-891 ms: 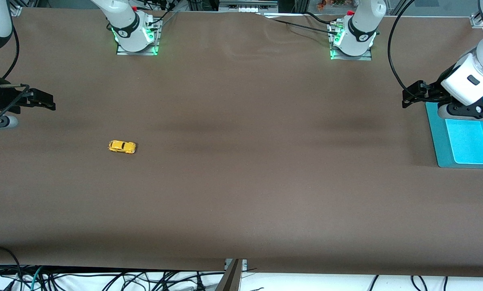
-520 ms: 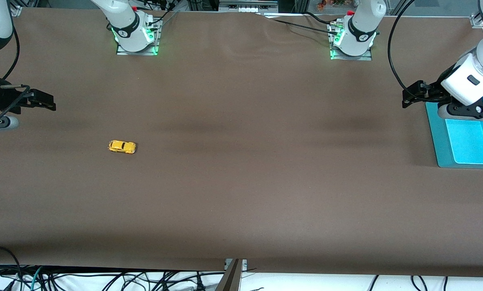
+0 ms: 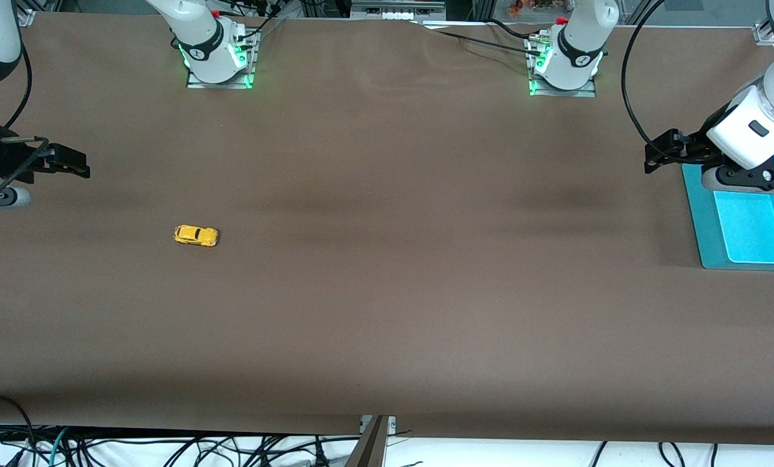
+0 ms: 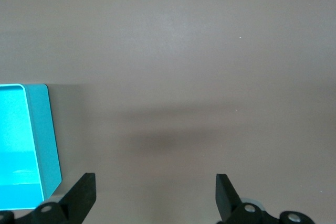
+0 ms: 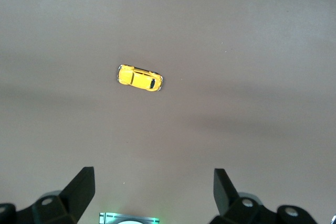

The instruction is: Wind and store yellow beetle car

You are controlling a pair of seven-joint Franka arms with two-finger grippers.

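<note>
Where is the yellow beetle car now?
The yellow beetle car rests on the brown table toward the right arm's end, nearer the front camera than the open, empty right gripper.

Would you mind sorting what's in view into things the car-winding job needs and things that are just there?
Belongs to the job:
- small bright yellow beetle-shaped toy car, on the table toward the right arm's end
- right gripper, open, waiting near the car
- left gripper, open, waiting beside the tray

Just there:
- shallow turquoise tray, possibly the storage spot
- brown table cover
</note>
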